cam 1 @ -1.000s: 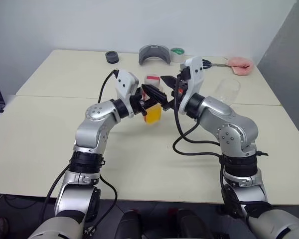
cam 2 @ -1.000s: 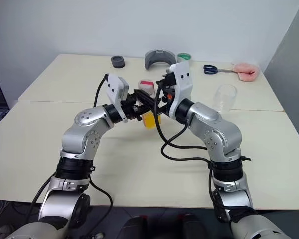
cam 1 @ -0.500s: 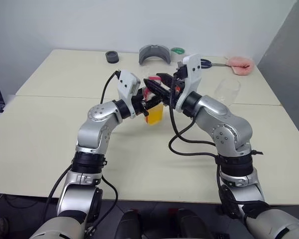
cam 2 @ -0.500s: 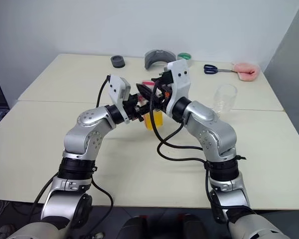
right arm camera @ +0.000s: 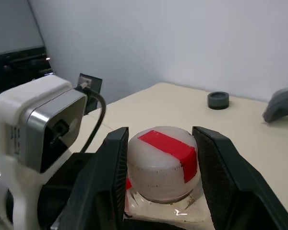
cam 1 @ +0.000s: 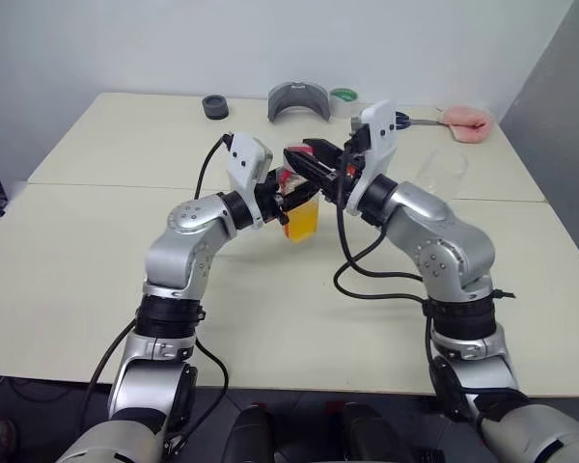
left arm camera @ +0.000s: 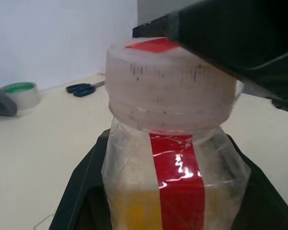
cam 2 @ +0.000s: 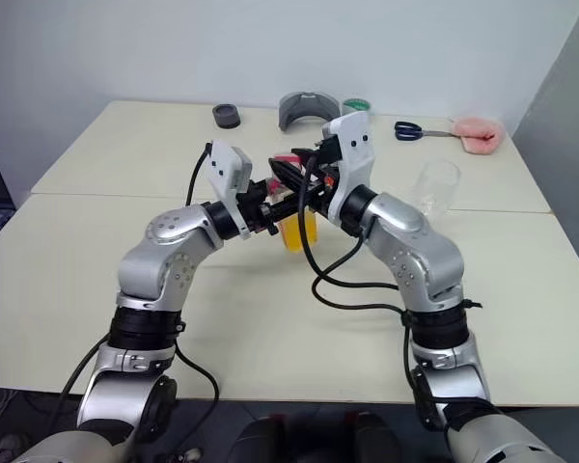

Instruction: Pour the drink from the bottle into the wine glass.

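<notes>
A clear, crinkled plastic bottle (left arm camera: 175,191) with a glossy red label stripe and a scuffed, matt white cap (right arm camera: 163,163) sits between matt black plastic fingers (right arm camera: 221,177), above a smooth, matt cream table (cam 1: 87,251); nearby stands a clear wine glass (cam 1: 441,174).

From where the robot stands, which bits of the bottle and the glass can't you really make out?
- The bottle: its base is cut off by the left wrist view's edge; in the head views the left gripper hides its sides.
- The cap: the right gripper covers its two sides, so any loosening is unreadable.
- The drink: its level is blocked by fingers in the head views only.
- The wine glass: stem and foot are lost behind the right arm.
</notes>
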`<state>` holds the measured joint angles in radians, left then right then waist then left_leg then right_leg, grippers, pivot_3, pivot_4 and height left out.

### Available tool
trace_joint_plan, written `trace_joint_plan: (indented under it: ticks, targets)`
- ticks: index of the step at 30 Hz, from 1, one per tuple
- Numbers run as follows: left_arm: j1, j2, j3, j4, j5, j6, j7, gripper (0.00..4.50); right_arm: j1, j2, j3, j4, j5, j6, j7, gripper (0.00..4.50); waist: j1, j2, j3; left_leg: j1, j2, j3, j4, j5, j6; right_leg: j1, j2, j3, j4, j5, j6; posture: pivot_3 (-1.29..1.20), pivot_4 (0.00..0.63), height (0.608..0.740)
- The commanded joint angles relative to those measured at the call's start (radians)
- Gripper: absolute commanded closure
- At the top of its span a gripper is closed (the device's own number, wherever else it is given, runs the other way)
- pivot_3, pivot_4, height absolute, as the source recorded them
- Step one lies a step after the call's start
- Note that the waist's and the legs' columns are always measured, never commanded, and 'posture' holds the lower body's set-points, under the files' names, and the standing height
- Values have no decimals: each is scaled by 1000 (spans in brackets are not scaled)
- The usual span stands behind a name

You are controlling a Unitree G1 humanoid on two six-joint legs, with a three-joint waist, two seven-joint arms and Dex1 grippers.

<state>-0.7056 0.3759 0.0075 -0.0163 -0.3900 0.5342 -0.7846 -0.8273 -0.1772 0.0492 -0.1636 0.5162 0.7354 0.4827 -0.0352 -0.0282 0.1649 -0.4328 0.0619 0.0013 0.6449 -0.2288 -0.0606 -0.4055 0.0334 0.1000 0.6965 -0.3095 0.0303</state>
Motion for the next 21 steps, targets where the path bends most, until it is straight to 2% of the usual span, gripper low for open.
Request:
trace_joint_plan:
  ticks: [1, 6, 10, 12, 13, 18, 21]
  targets:
    - [-7, 54, -16, -184, -152, 118, -126, 2412, -89, -61, -7, 54, 87, -6, 226, 2749, -3, 1, 1, 0, 0, 0, 0, 0, 0, 0, 0, 0, 0, 0, 0, 0, 150, 740]
    - [-45, 133, 2, -228, -280, 249, -212, 2412, -195, -142, 29, 170, 153, -8, 533, 2749, -6, 3, 2, 0, 0, -1, 0, 0, 0, 0, 0, -1, 0, 0, 0, 0, 150, 740]
    - [-73, 180, -2, -218, -307, 274, -272, 2412, -234, -171, 44, 215, 156, 7, 634, 2749, -6, 3, 3, 0, 0, -1, 0, 0, 0, 0, 0, -1, 0, 0, 0, 0, 150, 740]
    - [-79, 189, -3, -211, -300, 267, -279, 2412, -233, -190, 39, 222, 149, 11, 655, 2004, -5, 4, 3, 0, 0, -1, 0, 0, 0, 0, 0, -1, 0, 0, 0, 0, 150, 740]
    - [-80, 189, -1, -206, -297, 265, -276, 2412, -229, -200, 34, 219, 150, 17, 662, 1780, -5, 4, 3, 0, 0, -1, 0, 0, 0, 0, 0, -1, 0, 0, 0, 0, 150, 740]
    - [-50, 198, 0, -188, -260, 216, -255, 2412, -150, -274, -31, 101, 188, 96, 591, 38, 0, 4, 3, 0, 0, -1, 1, 0, 0, 0, 0, -1, 0, 0, 0, 0, 150, 740]
    - [-29, 195, 6, -172, -235, 186, -228, 2412, -68, -302, -87, -27, 228, 165, 486, 13, 3, 4, 3, 0, 0, -1, 0, 0, 0, 0, 0, -1, 0, 0, -1, 0, 150, 740]
